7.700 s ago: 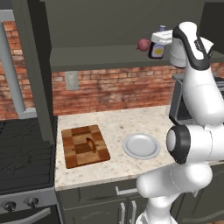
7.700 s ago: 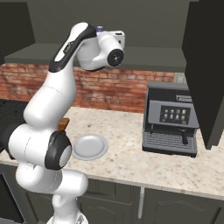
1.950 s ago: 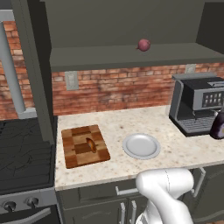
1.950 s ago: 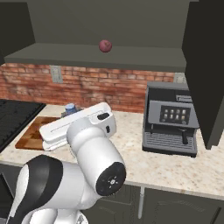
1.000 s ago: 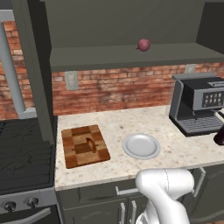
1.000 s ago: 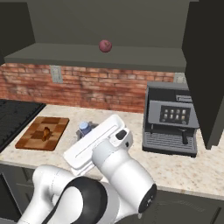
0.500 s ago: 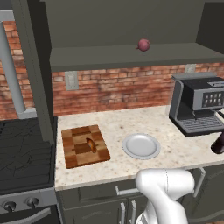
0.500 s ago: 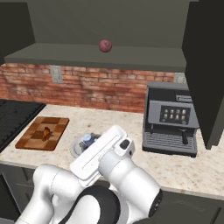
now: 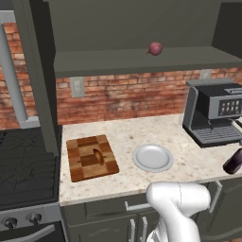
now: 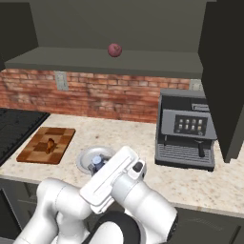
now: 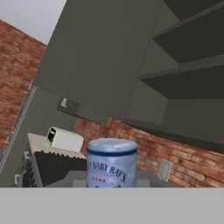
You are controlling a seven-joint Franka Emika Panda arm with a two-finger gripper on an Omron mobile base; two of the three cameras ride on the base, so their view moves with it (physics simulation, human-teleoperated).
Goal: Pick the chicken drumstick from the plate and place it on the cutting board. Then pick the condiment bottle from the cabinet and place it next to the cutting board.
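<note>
Carrying the condiment bottle clamped in its jaws, in the air away from the plate, the arm risked knocking the chicken drumstick off the cutting board when setting down.

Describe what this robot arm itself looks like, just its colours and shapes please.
The arm is glossy white, built from fat rounded links that swell into bulbous joints. One flatter, boxy white link has a pale panel along its top and a small dark button near its end. A dark ring shows at the big lower joint. In the left base view a smooth white elbow shows. No cables or lettering are visible.
</note>
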